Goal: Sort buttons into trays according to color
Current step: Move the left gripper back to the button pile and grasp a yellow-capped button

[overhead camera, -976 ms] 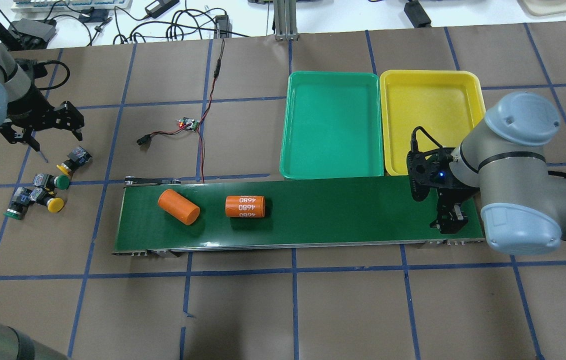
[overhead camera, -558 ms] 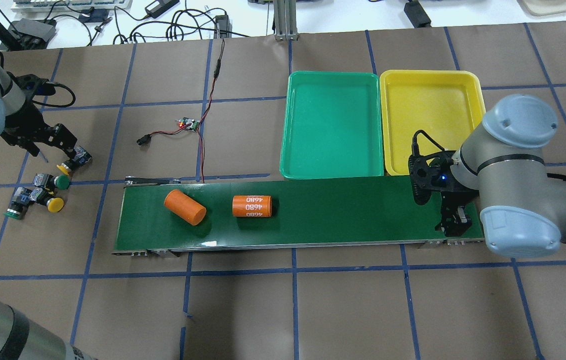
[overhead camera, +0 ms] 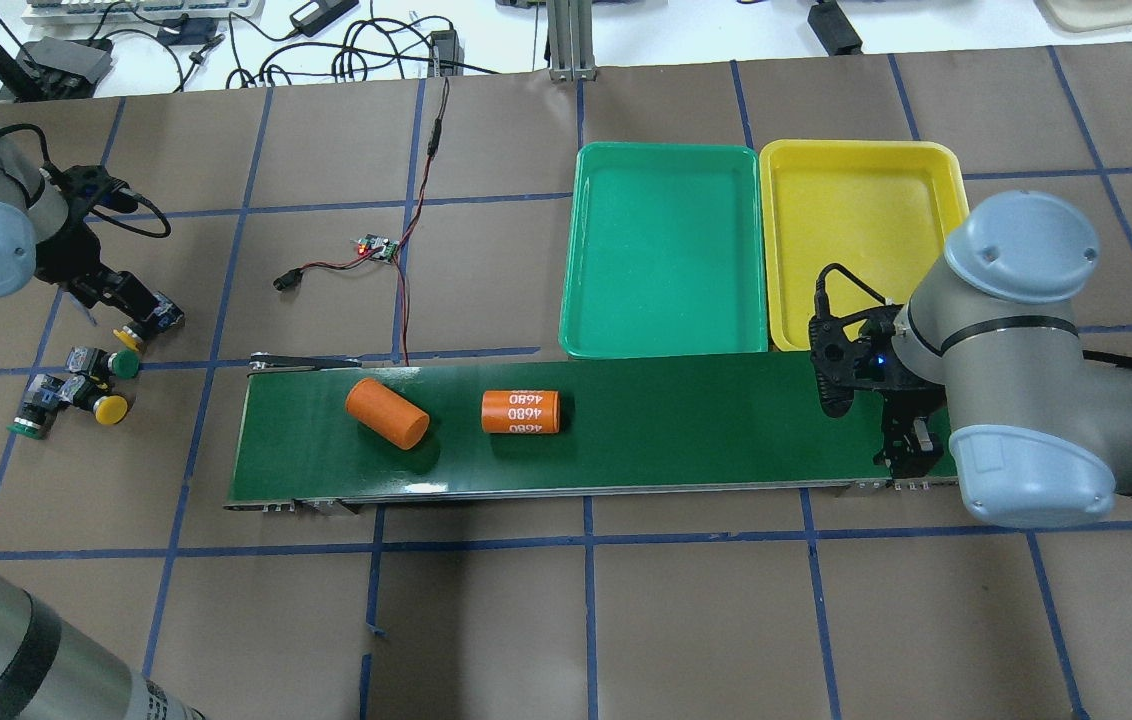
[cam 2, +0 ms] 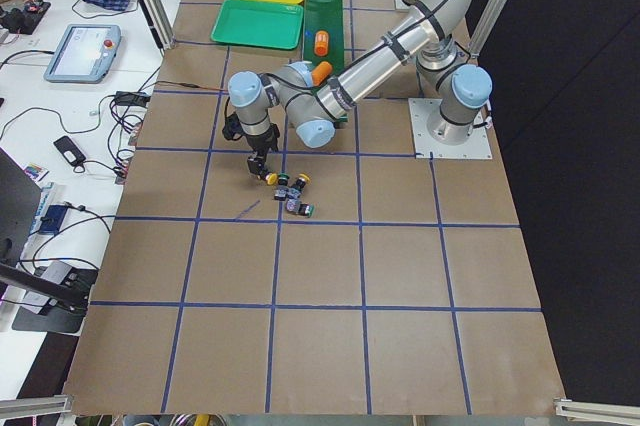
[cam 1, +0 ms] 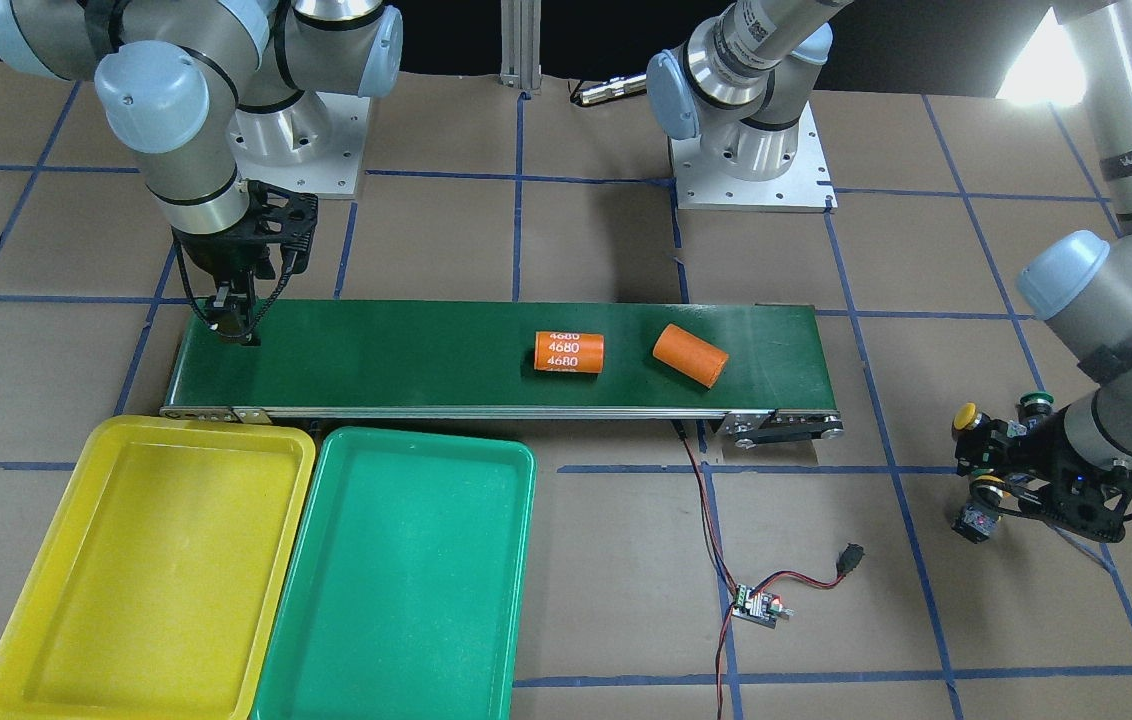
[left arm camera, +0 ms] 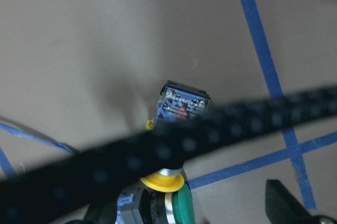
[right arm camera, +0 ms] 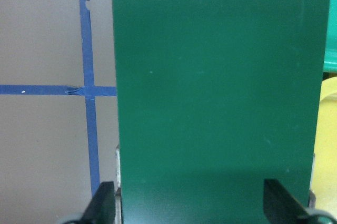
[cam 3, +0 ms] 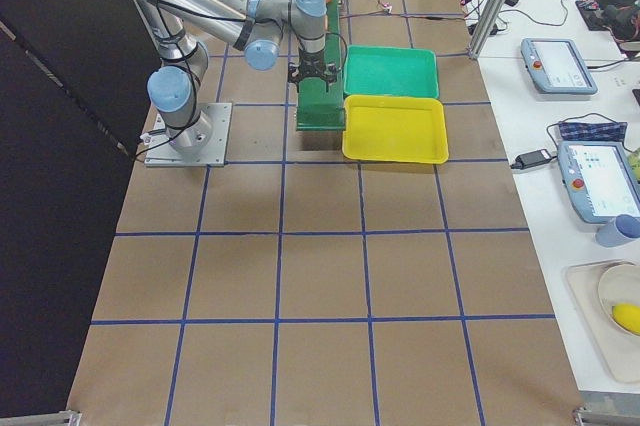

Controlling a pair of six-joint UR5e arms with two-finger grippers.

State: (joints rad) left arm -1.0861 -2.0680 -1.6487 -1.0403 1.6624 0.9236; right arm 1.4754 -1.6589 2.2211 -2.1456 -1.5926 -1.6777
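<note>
I'm looking down on a big table papered in brown, with blue tape lines gridding it into squares. At twelve o'clock in the overhead view, a white bench carries tangled black cables and an aluminium post. From the right-end camera, white benching runs down three o'clock with two handheld control screens, and nine o'clock is a dark area. Hard glare burns at one o'clock in the front view.
</note>
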